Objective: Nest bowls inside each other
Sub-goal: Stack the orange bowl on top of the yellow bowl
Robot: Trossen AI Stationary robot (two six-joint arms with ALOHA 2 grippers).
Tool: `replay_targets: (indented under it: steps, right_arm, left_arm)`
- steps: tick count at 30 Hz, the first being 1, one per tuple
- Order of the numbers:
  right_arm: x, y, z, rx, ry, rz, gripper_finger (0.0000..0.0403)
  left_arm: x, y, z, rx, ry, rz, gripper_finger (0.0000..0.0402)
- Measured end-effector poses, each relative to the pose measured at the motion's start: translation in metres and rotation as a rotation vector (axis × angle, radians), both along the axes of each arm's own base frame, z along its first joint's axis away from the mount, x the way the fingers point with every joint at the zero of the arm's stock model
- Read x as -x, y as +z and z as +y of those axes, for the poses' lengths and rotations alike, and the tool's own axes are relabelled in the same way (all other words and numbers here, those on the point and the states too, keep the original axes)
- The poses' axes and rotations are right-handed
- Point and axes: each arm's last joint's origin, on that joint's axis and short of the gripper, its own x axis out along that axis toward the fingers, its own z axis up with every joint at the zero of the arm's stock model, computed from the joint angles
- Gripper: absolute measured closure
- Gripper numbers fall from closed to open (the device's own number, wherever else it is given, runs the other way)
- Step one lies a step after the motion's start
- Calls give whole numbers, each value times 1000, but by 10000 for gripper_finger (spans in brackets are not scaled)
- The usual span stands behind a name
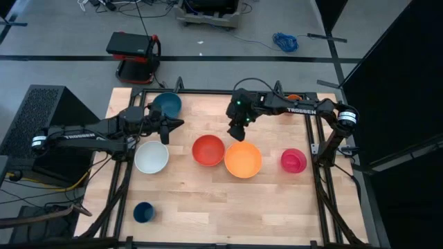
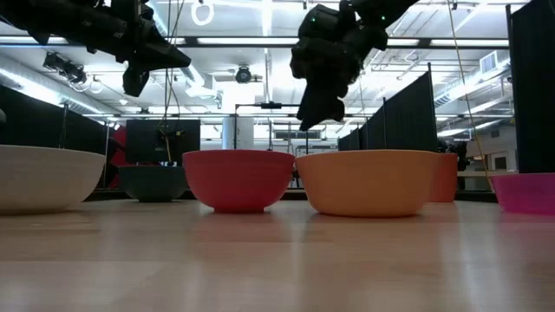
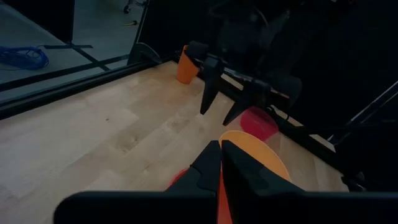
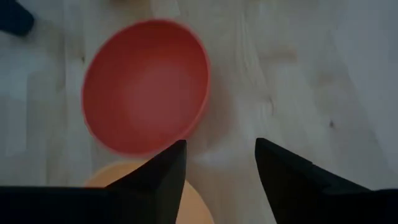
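Observation:
Five bowls stand on their bases on the wooden table: teal-blue (image 1: 167,104) at the far left, white (image 1: 151,157), red (image 1: 208,150), orange (image 1: 243,160) and pink (image 1: 293,160) in a row across the middle. My right gripper (image 1: 237,131) hangs open in the air over the gap between the red bowl (image 4: 146,93) and the orange bowl (image 4: 109,176), fingers slanting down, with nothing between them. My left gripper (image 1: 178,124) is shut and empty, held high between the teal-blue and red bowls and pointing toward the table's right.
A small dark blue cup (image 1: 144,211) stands near the front left corner. A small orange cup (image 2: 447,178) stands at the far right, mostly under the right arm in the high view. A black frame (image 1: 320,173) edges the table. Bare wood lies along the near side.

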Motion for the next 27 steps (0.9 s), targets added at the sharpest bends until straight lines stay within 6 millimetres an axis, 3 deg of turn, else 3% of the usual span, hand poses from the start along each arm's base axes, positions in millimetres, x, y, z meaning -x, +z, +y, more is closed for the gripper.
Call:
replay_targets:
  steps: [10,27]
  right_arm:
    - [-17,-24,7,-66,12,22,257]
    - [-40,-57,23,-163,34,33,189]
  left_arm:
    - [0,0,0,1,-6,-1,401]
    - [0,0,-1,8,-41,-3,399]
